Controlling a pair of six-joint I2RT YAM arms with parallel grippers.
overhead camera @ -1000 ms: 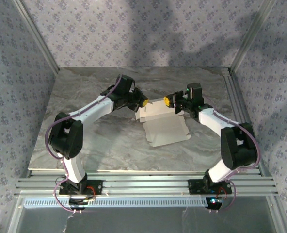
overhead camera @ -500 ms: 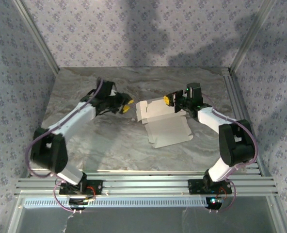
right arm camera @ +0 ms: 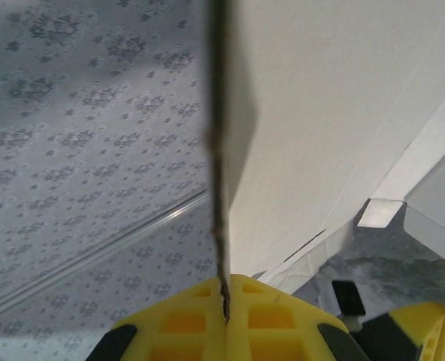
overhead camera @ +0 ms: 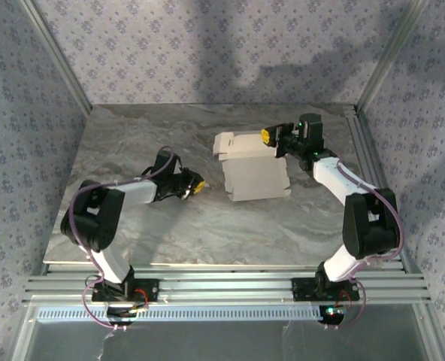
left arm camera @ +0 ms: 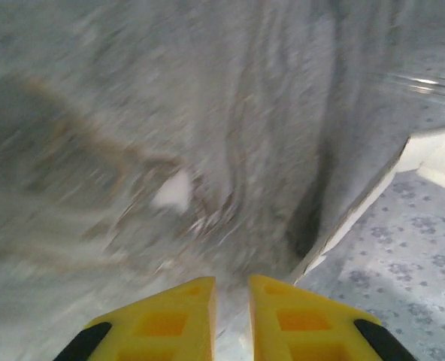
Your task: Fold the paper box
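Floral-papered walls enclose a grey marble table.

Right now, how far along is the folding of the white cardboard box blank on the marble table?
Done: the far flaps of the white thin-cardboard paper box look creased upward. In hand: the right gripper is shut on a panel edge. The left gripper holds nothing, apart from the box over the grey marble table. Remaining: the large panel looks unfolded; no closed box yet.
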